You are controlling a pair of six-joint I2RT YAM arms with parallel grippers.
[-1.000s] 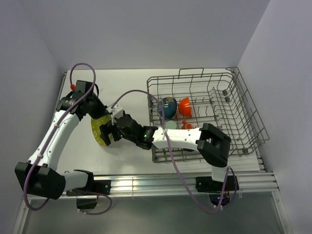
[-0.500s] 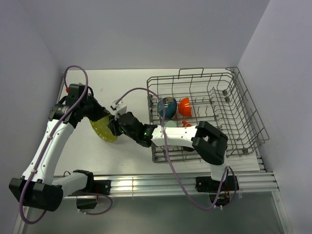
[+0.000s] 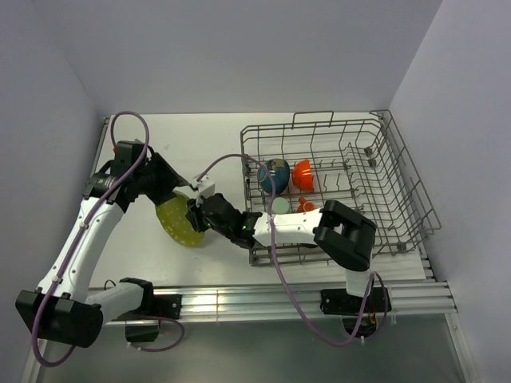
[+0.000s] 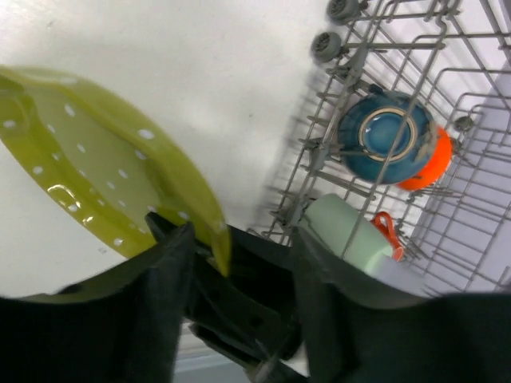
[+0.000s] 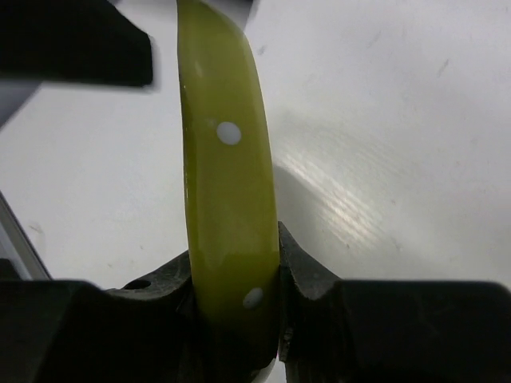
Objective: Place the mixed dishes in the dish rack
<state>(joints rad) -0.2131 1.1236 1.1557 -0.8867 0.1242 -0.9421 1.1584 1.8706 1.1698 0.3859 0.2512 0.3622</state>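
The white-dotted yellow-green plate stands tilted on edge over the white table, left of the grey wire dish rack and near its near-left corner. The right gripper pinches the rim, one pad on each face, while the left gripper stands open beside the plate's far edge, apparently not touching it. The plate looks light, stiff and glossy, so probably slippery. A pinch seated well in from the lip should hold it best.
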